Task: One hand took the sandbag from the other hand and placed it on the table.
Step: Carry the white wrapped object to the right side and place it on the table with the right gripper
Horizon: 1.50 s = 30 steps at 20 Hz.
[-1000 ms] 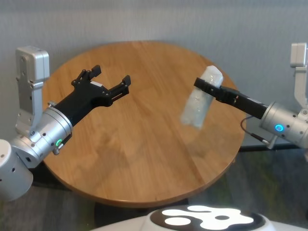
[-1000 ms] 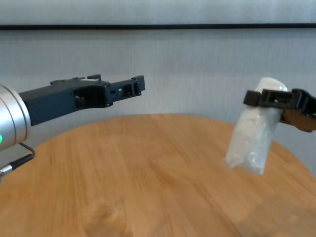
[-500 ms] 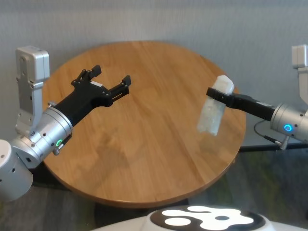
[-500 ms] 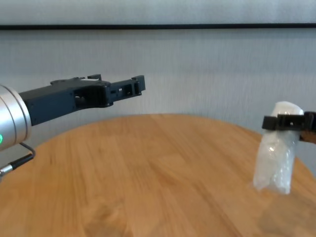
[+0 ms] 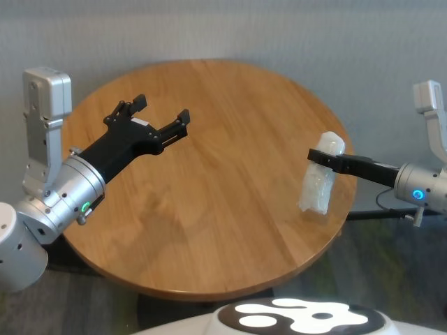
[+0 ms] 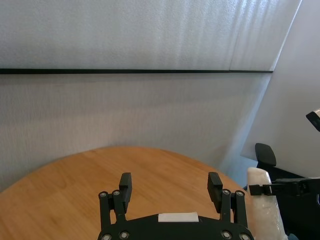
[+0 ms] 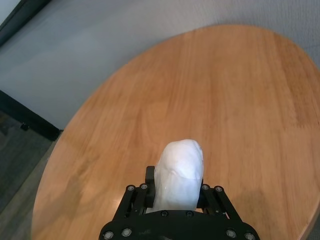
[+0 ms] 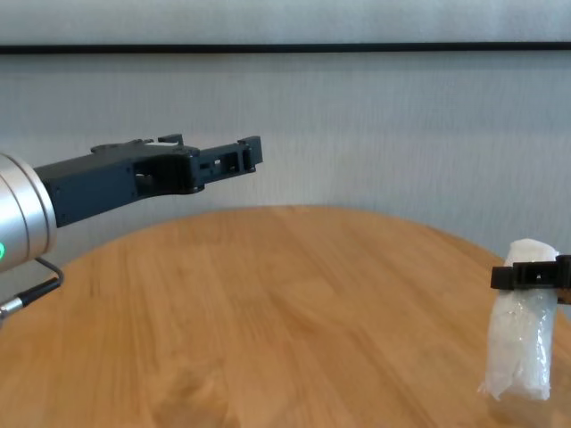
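The sandbag (image 5: 318,185) is a white crinkly pouch hanging upright over the right edge of the round wooden table (image 5: 209,153). My right gripper (image 5: 323,158), with the blue ring, is shut on the bag's upper end. The bag's lower end is at or just above the tabletop (image 8: 268,312); I cannot tell whether it touches. The bag also shows in the chest view (image 8: 522,357), the right wrist view (image 7: 180,170) and the left wrist view (image 6: 265,210). My left gripper (image 5: 162,109), with the green ring, is open and empty above the table's left part.
The table's right rim lies close beside the bag. My white body (image 5: 293,317) is below the table's near edge. A grey wall stands behind the table. A black chair (image 6: 265,155) stands beyond the table's right side.
My right gripper has moved right and down with the sandbag, from over the table's middle right to its right edge. The left arm has not moved.
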Tool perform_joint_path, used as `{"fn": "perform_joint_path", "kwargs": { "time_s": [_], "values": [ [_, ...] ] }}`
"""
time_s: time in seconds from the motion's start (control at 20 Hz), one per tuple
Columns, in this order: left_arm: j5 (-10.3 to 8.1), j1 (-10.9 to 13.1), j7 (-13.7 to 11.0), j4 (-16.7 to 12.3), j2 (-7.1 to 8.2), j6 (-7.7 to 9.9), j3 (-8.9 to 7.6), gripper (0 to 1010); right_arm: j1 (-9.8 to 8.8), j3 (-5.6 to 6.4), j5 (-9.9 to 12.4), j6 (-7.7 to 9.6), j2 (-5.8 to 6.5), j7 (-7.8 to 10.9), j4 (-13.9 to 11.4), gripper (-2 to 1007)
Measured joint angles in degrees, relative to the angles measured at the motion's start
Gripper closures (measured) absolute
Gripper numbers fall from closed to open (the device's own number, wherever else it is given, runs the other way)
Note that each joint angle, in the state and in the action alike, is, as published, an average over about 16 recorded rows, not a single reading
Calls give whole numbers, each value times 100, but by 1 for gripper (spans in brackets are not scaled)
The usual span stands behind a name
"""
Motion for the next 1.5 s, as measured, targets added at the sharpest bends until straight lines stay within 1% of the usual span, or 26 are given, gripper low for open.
{"fn": "perform_joint_path", "kwargs": {
  "time_s": [0.15,0.35,0.6,0.8,1.0,1.5],
  "values": [
    [0,0,0,0,0,0,0,8,46,-29,-62,107,-25,-32,85,596],
    [0,0,0,0,0,0,0,8,91,-50,-107,195,-55,-46,158,596],
    [0,0,0,0,0,0,0,8,123,-65,-128,231,-74,-34,189,580],
    [0,0,0,0,0,0,0,8,116,-61,-121,218,-74,-40,179,533],
    [0,0,0,0,0,0,0,8,103,-53,-107,198,-71,-46,163,440],
    [0,0,0,0,0,0,0,8,89,-41,-92,173,-70,-57,147,121]
  ]
}}
